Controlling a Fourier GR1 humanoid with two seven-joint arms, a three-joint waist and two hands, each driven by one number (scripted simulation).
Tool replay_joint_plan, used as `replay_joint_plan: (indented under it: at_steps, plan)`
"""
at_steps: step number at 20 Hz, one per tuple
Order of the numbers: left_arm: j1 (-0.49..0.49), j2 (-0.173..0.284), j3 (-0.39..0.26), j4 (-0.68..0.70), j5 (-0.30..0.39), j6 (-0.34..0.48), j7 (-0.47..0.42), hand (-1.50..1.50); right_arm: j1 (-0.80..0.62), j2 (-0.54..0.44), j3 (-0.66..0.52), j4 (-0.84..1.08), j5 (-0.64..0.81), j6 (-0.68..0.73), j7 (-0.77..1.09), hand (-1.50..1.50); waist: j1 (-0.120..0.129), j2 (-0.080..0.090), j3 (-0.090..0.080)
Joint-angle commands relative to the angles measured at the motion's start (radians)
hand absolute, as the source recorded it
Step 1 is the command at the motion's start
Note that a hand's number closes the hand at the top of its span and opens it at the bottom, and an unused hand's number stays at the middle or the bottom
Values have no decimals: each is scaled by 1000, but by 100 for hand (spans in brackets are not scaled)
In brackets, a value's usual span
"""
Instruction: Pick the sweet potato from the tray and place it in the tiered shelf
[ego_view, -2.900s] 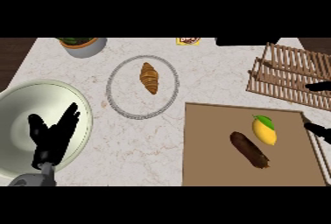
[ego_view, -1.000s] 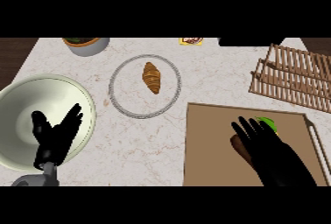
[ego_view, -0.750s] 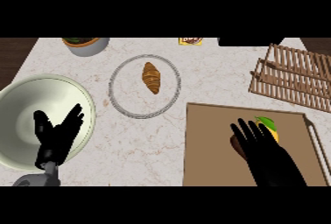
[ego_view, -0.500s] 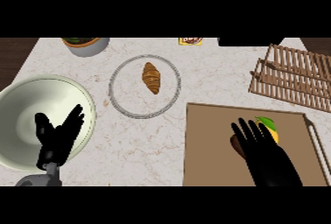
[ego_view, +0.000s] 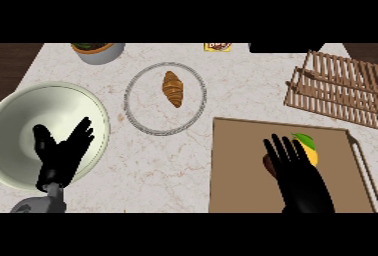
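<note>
Your right hand (ego_view: 299, 172) lies over the flat brown wooden tray (ego_view: 236, 170) with its fingers straight and spread, pointing away from you; it has hold of nothing. It sits there because the dark brown sweet potato (ego_view: 268, 165) is directly beneath it. Only a sliver of the potato shows at the left edge of the palm, so you cannot tell from here whether the fingers already touch it. Just right of the fingertips rests a yellow fruit with a green leaf (ego_view: 310, 148), close enough that it could get nudged, in my judgement, once you start curling in.

The slatted wooden tiered shelf (ego_view: 336, 87) stands beyond the hand and to its right, well apart, on the pale marble worktop (ego_view: 221, 82).

Your left hand (ego_view: 63, 152) rests open, fingers up, over the large cream bowl (ego_view: 29, 105) far to the left. Between the two hands, further out, a croissant (ego_view: 173, 88) lies on a round grey-rimmed plate (ego_view: 140, 112).
</note>
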Motion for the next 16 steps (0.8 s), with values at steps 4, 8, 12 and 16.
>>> replay_joint_plan:
  at_steps: [4,8,12,16]
  plan:
    - [-74,-41,5,68,-30,15,15,0,-28,76,-21,139,115,-60,-26,-150,-2,2,-2]
    - [26,-31,11,40,-49,-30,-67,0,-67,76,-114,215,92,-107,-133,-150,2,2,-2]
    - [36,-45,5,-39,-43,-11,28,0,-48,64,-163,225,60,-138,-216,-150,1,1,-2]
    - [-34,-50,21,-1,-59,6,56,0,-34,94,-162,193,92,-126,-231,-150,-1,1,-2]
